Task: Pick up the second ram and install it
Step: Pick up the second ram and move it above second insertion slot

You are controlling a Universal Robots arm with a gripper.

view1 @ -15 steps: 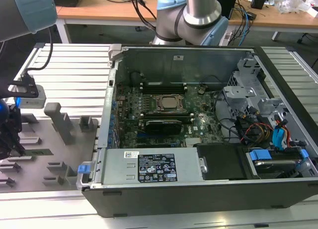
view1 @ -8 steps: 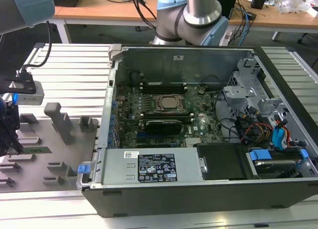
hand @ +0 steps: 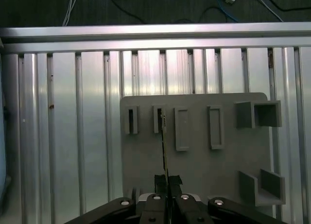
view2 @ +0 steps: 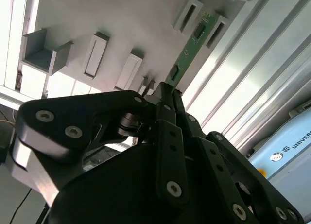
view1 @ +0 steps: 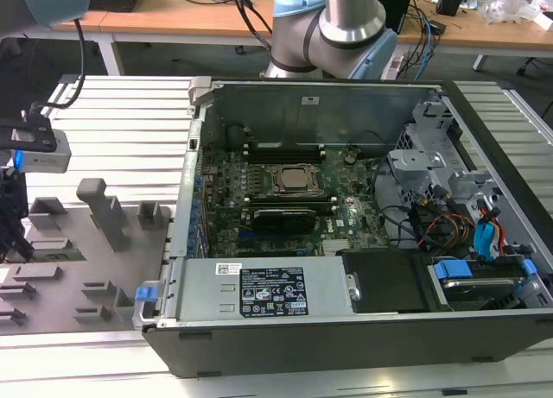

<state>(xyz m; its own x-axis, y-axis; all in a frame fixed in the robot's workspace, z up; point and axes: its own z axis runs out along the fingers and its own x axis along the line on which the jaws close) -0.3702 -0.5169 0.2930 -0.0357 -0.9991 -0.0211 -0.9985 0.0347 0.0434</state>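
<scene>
- Gripper [view2: 167, 90]: the 2 dark fingers are pressed together on the near end of the second ram [view2: 190, 46], pinching the board by its flat faces. In the first wrist view the fingertips sit tight on either side of the thin edge, with no gap showing.
- Second ram: a narrow green stick with dark chips. It is over the grey tray [hand: 204, 165], and its far end reaches in among the row of slotted blocks [hand: 130, 120]. Whether that end rests in a holder or has cleared it cannot be told.
- Long axis: the stick juts out sideways from the fingertips, at a clear angle to the line of the fingers. It appears edge-on as a dark line in the first wrist view and as a slanted green strip in the second wrist view.
- Key relation: in the exterior view the tray lies at the exterior view's left, on the ribbed aluminium table [view1: 121, 113]. The open computer case [view1: 346, 355] stands toward the exterior view's right. The motherboard [view1: 225, 191] and processor socket [view1: 294, 179] are thus well apart from the held stick, across the case's near side wall.
- Judgement: the grasp appears made, and installation is not yet done.
</scene>
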